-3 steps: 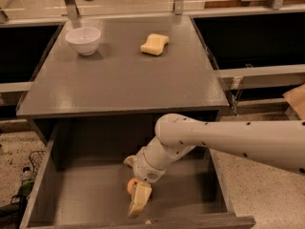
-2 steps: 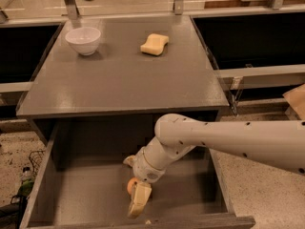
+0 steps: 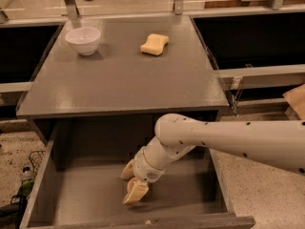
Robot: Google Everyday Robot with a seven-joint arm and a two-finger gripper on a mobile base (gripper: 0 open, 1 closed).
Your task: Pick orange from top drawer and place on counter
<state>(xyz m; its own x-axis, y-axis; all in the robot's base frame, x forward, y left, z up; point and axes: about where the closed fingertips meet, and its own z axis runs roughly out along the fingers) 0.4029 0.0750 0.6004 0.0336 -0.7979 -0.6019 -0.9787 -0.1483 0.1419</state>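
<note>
End effector (image 3: pixel 132 182) sits low inside the top drawer (image 3: pixel 90 199), near centre. Grip state: cannot tell. The orange is partly visible between the gripper fingers. Risk: with a weak hold, the round fruit rolls away or drops before reaching the counter (image 3: pixel 119 80).

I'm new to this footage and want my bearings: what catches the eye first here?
The big white arm reaches into the open top drawer, its gripper low near the front wall. On the counter above sit a white bowl, back left, and a yellow sponge.
</note>
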